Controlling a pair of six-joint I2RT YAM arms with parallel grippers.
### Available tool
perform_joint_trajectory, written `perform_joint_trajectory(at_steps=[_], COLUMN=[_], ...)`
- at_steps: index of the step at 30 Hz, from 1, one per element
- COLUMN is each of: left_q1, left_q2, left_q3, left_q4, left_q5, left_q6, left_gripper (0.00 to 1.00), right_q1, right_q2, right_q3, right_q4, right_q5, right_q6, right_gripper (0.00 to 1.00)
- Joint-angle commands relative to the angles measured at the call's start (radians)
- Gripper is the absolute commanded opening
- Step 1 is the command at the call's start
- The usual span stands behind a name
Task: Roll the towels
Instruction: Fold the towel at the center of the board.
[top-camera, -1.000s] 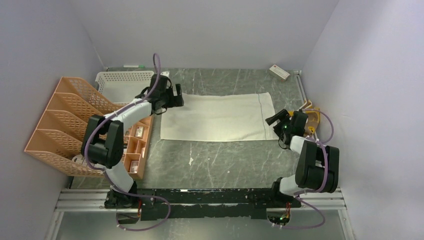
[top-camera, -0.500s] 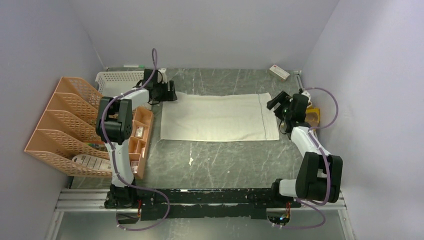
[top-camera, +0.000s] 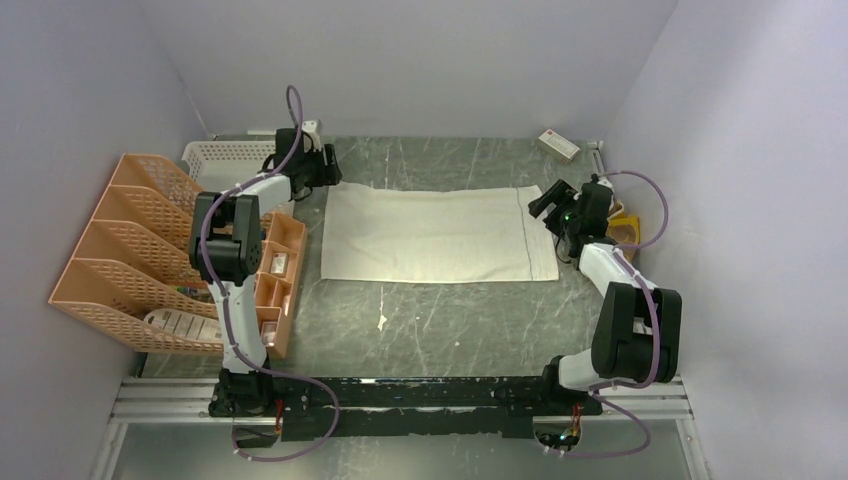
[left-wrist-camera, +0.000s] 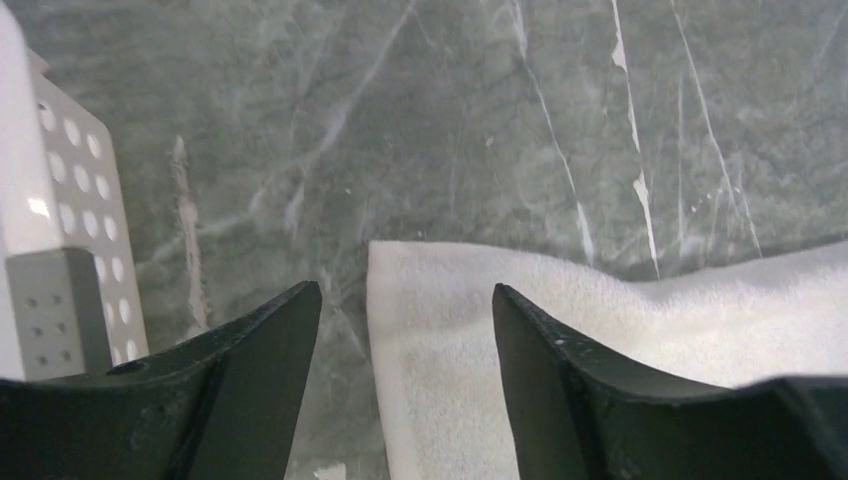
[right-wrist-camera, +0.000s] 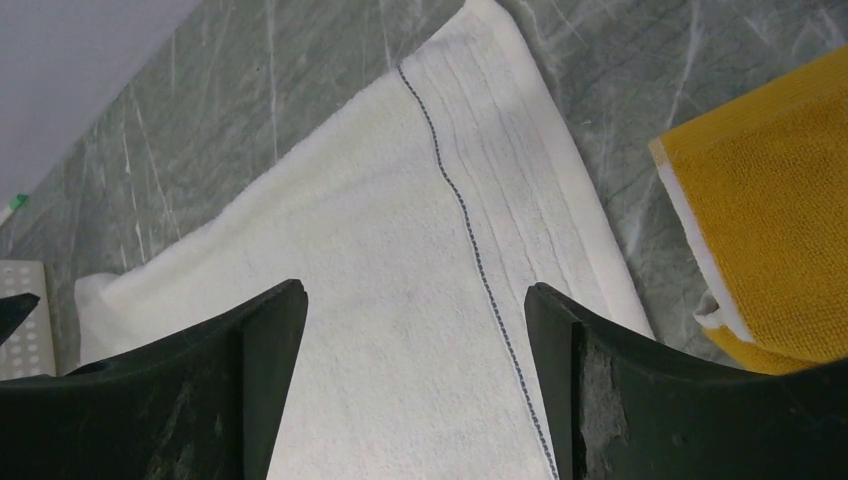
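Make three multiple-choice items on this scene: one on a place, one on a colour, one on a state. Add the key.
1. The small white-and-red cardboard box lies at which part of the grey marble-patterned table?
A) the far right corner
B) the near left corner
C) the dead centre

2. The folded terry-cloth towel at the right edge is mostly:
A) blue
B) mustard-yellow
C) green

3. The off-white rectangular cloth towel with a dark stitched line is:
A) rolled up
B) folded in half
C) spread flat

Key:
1 A: the top view shows the box by the back wall on the right.
2 B: the right wrist view shows its yellow pile.
3 C: it lies open, with no roll begun.
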Motion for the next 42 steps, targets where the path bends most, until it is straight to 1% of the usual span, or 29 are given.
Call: perform_joint_trajectory(at_steps=[1, 6, 15, 20, 22, 26, 32, 35, 39, 42], left_q1=[-0.003, -0.003, -0.003, -0.025, -0.043, -0.069, -0.087, -0.093, -0.099, -0.100], left_q2=[0.055, 0.100, 0.118, 0.112, 0.114, 0.154, 0.180, 0.191, 0.177, 0.175], left_q3=[0.014, 0.049, 0.035, 0.029, 0.040, 0.112, 0.156, 0.174, 0.152, 0.148], left_q4=[0.084, 0.071, 0.089, 0.086, 0.065, -0.036, -0.098, -0.132, -0.146, -0.155], left_q5=[-0.064, -0.082, -0.088, -0.117, -0.163, -0.240, -0.270, -0.294, -0.323, -0.330], left_q6=[-0.011, -0.007, -0.007, 0.020, 0.037, 0.050, 0.052, 0.052, 0.042, 0.040], left_gripper=[0.71, 0.65, 0.63, 0.57, 0.56, 0.54, 0.54, 0.50, 0.46, 0.39], right_q1=[0.006, 0.006, 0.006, 0.006, 0.006, 0.006, 0.006, 0.006, 0.006, 0.006], right_q2=[0.007, 0.002, 0.004, -0.004, -0.005, -0.013, -0.039, -0.060, -0.081, -0.086], right_q3=[-0.001, 0.006, 0.001, -0.006, -0.006, -0.014, -0.014, -0.014, -0.014, -0.017], right_q4=[0.020, 0.012, 0.032, 0.037, 0.037, 0.039, 0.022, 0.011, -0.002, -0.005], right_q5=[-0.023, -0.026, -0.057, -0.057, -0.062, -0.069, -0.064, -0.059, -0.050, -0.049], right_q6=[-0.018, -0.037, -0.029, -0.025, -0.023, -0.022, -0.035, -0.043, -0.051, -0.053], right_gripper=[0.80, 0.81, 0.80, 0.80, 0.80, 0.80, 0.80, 0.80, 0.81, 0.81])
